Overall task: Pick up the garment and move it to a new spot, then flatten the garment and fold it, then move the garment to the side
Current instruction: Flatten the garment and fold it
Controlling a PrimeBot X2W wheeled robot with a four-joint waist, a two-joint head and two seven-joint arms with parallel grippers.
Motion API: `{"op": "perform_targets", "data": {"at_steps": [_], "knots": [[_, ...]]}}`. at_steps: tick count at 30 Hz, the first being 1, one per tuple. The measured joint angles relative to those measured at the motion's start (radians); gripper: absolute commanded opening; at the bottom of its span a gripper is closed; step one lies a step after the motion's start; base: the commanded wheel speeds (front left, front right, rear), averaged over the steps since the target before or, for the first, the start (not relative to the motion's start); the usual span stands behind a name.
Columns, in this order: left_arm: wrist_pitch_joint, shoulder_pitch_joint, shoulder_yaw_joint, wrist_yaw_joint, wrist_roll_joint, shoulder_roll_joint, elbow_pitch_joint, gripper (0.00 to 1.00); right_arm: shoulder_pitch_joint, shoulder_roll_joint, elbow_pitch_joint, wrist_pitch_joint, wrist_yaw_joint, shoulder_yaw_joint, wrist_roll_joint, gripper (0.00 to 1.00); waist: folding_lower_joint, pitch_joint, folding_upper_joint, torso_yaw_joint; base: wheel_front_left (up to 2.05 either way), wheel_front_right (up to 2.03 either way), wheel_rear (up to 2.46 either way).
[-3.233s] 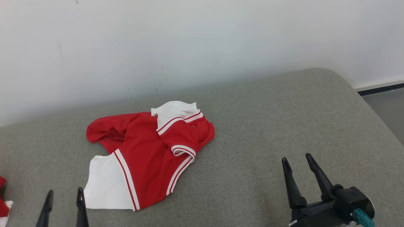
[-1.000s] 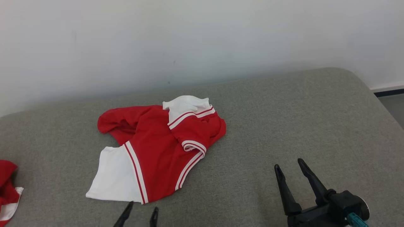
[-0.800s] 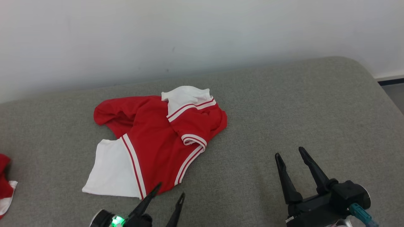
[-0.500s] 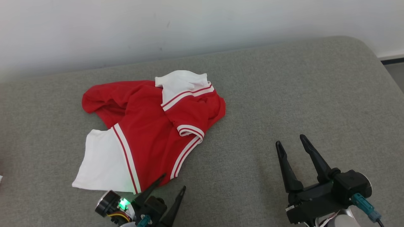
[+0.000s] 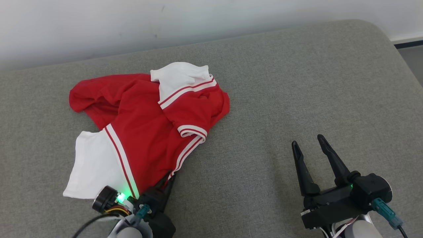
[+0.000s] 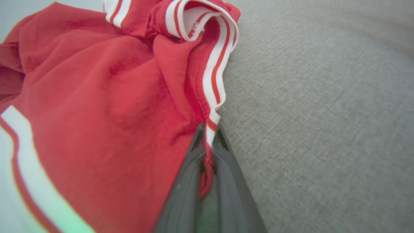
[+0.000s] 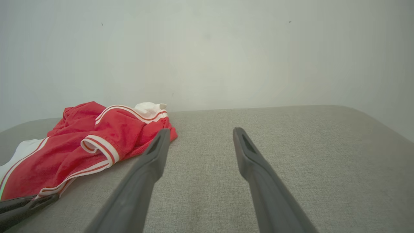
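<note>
**Grip made, lift not started**

Your left tool [image 6: 208,134] is pinching the striped hem [image 6: 216,97] of the red-and-white shirt [image 5: 145,132] at its near edge. The shirt lies crumpled on the grey padded surface [image 5: 297,82], left of centre, not lifted. Your right tool [image 5: 307,140] is spread, empty, well apart from the cloth. By my read only the grab is done. Left to do: lift, relocate, flatten, fold, move aside.
</note>
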Motion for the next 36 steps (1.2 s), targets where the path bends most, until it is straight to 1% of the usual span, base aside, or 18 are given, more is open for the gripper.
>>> {"op": "perform_targets", "data": {"at_steps": [2,3,4,5,8,9,11,12,13,14,16,21,24,27,29,32,36], "knots": [[0.0,-0.012,0.004,-0.013,-0.035,-0.006,0.006,0.0,-0.001,0.001,0.0,0.0,0.0,-0.001,0.0,1.0,0.0001,0.002,0.0,0.001,0.0,0.0,0.0],[0.0,-0.015,0.007,-0.029,-0.057,-0.009,0.004,0.0,-0.002,0.001,0.001,0.0,0.0,0.0,0.0,1.0,0.0001,0.002,0.0,0.001,0.0,0.0,0.0],[0.0,-0.016,0.018,-0.053,-0.099,-0.014,-0.001,0.0,-0.002,0.002,0.001,0.0,0.0,0.0,0.0,1.0,0.0,0.001,0.0,0.001,0.0,0.0,0.0],[0.001,-0.016,0.038,-0.082,-0.167,-0.024,-0.007,0.0,-0.003,0.004,0.003,0.0,0.0,0.0,0.0,1.0,0.0001,-0.001,0.0,0.001,0.0,0.0,0.0],[0.001,-0.026,0.056,-0.127,-0.311,-0.033,-0.017,0.0,-0.003,0.013,0.007,0.0,0.0,-0.007,0.002,1.0,0.0,-0.012,0.0,-0.003,0.0,0.0,0.0],[0.002,-0.035,0.048,-0.135,-0.345,-0.031,-0.019,0.0,-0.004,0.016,0.009,0.0,0.0,-0.006,0.002,1.0,0.0,-0.017,0.0,-0.005,0.0,0.0,0.0],[0.014,-0.061,0.014,-0.15,-0.472,-0.032,-0.04,0.0,-0.003,0.022,0.012,0.0,0.0,-0.001,0.002,1.0,0.0,-0.027,0.0,-0.012,0.0,0.0,0.0],[0.026,-0.081,-0.011,-0.154,-0.509,-0.032,-0.054,0.0,-0.003,0.023,0.014,0.0,0.0,0.0,0.003,1.0,0.0,-0.033,0.0001,-0.016,0.0,0.0,0.0],[0.063,-0.12,-0.056,-0.159,-0.637,-0.035,-0.096,0.0,-0.001,0.029,0.017,0.0,0.0,0.003,0.005,1.0,0.0,-0.043,0.0,-0.027,0.0,0.0,0.0],[0.087,-0.141,-0.075,-0.162,-0.681,-0.035,-0.114,0.0,0.001,0.031,0.018,0.0,0.0,0.003,0.006,1.0,-0.0001,-0.048,0.0,-0.033,0.0,0.0,0.0],[0.126,-0.188,-0.104,-0.163,-0.765,-0.034,-0.152,0.0,0.004,0.038,0.02,0.0,0.0,0.0,0.006,1.0,-0.0001,-0.058,0.0,-0.048,0.0,0.0,0.0],[0.211,-0.324,-0.13,-0.16,-0.953,-0.034,-0.225,0.0,0.013,0.06,0.024,0.0,0.0,-0.011,0.008,1.0,-0.0001,-0.077,0.0,-0.095,0.0,0.0,0.0],[0.275,-0.412,-0.158,-0.129,-1.052,-0.034,-0.252,0.0,0.017,0.068,0.028,0.0,0.0,-0.005,0.009,1.0,-0.0001,-0.087,0.0,-0.126,0.0,0.0,0.0],[0.321,-0.519,-0.179,-0.083,-1.136,-0.033,-0.273,0.0,0.018,0.077,0.032,0.0,0.0,-0.002,0.009,1.0,-0.0001,-0.096,0.0,-0.158,0.0,0.0,0.0],[0.332,-0.593,-0.191,-0.052,-1.189,-0.034,-0.276,0.0,0.018,0.082,0.034,0.0,0.0,-0.002,0.012,1.0,-0.0001,-0.099,0.0,-0.18,0.0,0.0,0.0],[0.327,-0.703,-0.214,-0.022,-1.253,-0.034,-0.257,0.0,0.019,0.089,0.036,0.0,0.0,0.008,0.013,1.0,-0.0001,-0.103,0.0,-0.211,0.0,0.0,0.0],[0.262,-0.826,-0.248,-0.034,-1.342,-0.034,-0.213,0.0,0.019,0.093,0.039,0.0,0.0,0.008,0.015,1.0,-0.0001,-0.103,-0.0001,-0.244,0.0,0.0,0.0]]}}
